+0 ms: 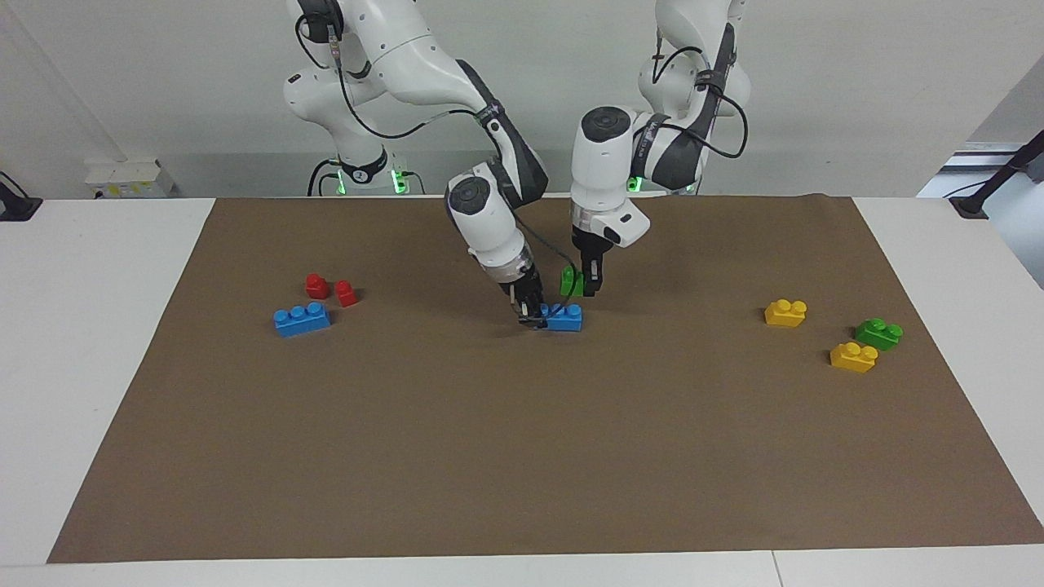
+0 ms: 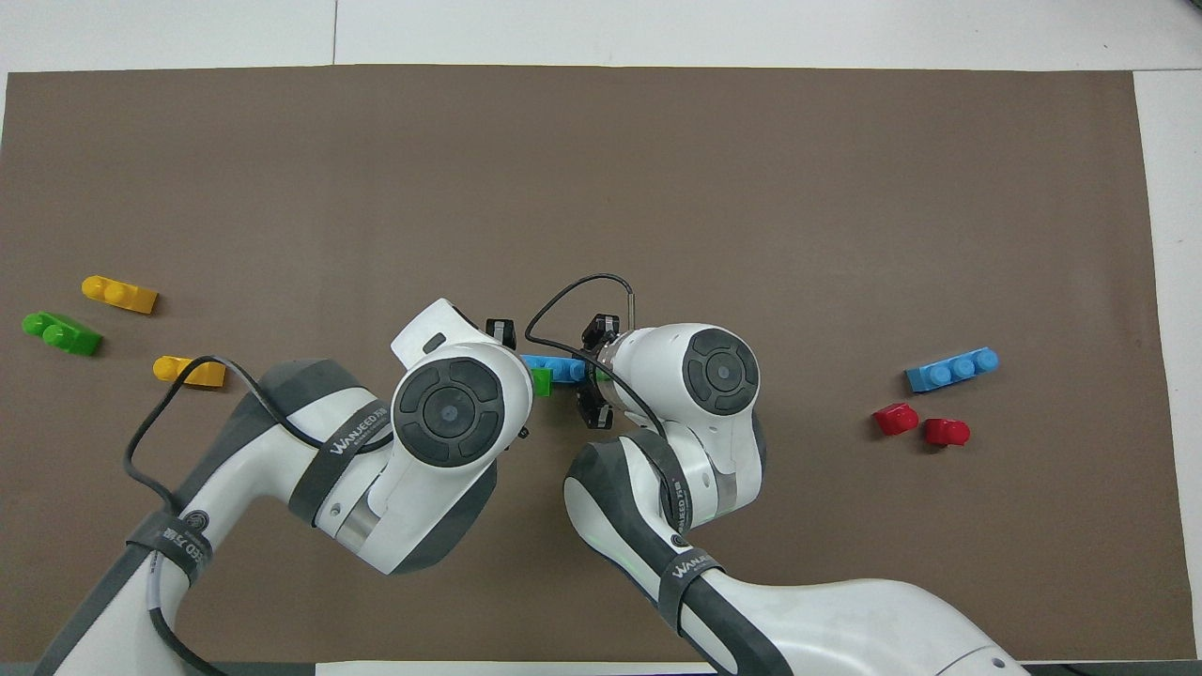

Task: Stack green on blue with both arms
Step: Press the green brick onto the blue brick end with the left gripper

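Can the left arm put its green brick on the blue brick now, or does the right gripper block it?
Probably yes. The right gripper holds only one end of the blue brick, so its other studs are free, and the left gripper carries the green brick just above them.

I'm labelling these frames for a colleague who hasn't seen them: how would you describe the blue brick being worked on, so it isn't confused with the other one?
Look at the middle of the brown mat, where both arms meet. The blue brick lies there, gripped at one end by the right gripper, with the left gripper holding a green brick just above it. The other blue brick lies untouched beside two red pieces.
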`<action>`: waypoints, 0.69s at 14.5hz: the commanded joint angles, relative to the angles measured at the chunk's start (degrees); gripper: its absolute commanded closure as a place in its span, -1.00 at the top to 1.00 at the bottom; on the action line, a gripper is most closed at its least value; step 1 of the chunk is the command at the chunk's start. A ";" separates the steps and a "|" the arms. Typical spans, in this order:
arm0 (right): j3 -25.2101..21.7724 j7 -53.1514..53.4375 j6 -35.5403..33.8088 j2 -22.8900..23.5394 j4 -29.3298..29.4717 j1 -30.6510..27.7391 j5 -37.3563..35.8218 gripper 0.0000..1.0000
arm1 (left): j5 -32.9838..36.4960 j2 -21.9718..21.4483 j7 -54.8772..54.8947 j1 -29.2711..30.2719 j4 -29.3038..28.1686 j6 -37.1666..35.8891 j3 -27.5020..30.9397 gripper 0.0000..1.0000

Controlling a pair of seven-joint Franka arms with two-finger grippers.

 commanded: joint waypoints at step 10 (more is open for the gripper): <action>-0.29 -0.61 1.33 -0.08 -1.87 0.31 0.56 -1.00 | 5.86 3.83 -7.11 -3.00 -1.19 5.13 1.00 -1.00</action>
